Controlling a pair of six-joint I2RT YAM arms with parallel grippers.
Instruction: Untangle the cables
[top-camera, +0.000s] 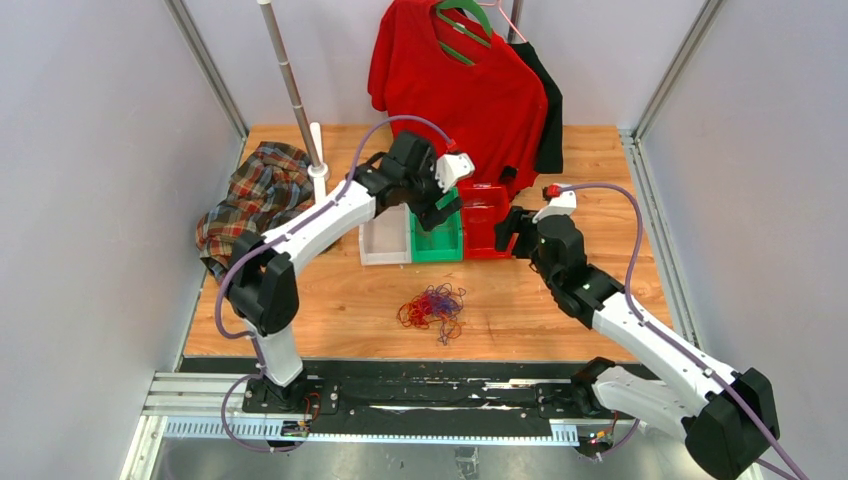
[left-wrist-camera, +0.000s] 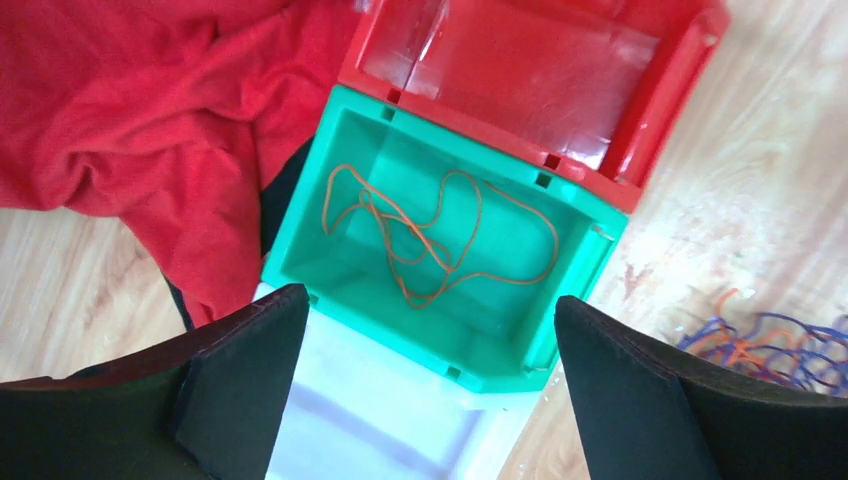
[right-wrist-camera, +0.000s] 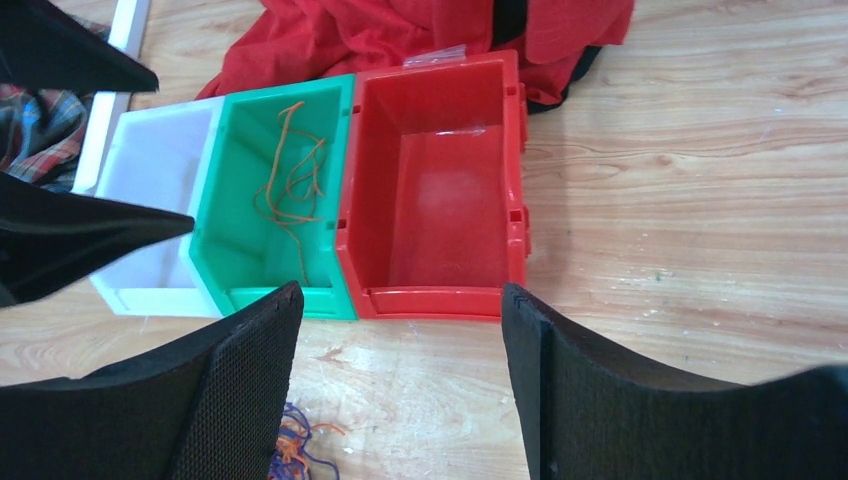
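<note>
hovering outstretched, left jaws gape above green bin (top-camera: 435, 250).

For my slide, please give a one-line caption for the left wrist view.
Open left gripper above the green bin, where an orange cable lies; red bin beside it.

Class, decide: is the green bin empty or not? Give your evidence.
Not empty. Both wrist views show a thin orange cable lying in loops on the floor of the green bin.
</note>
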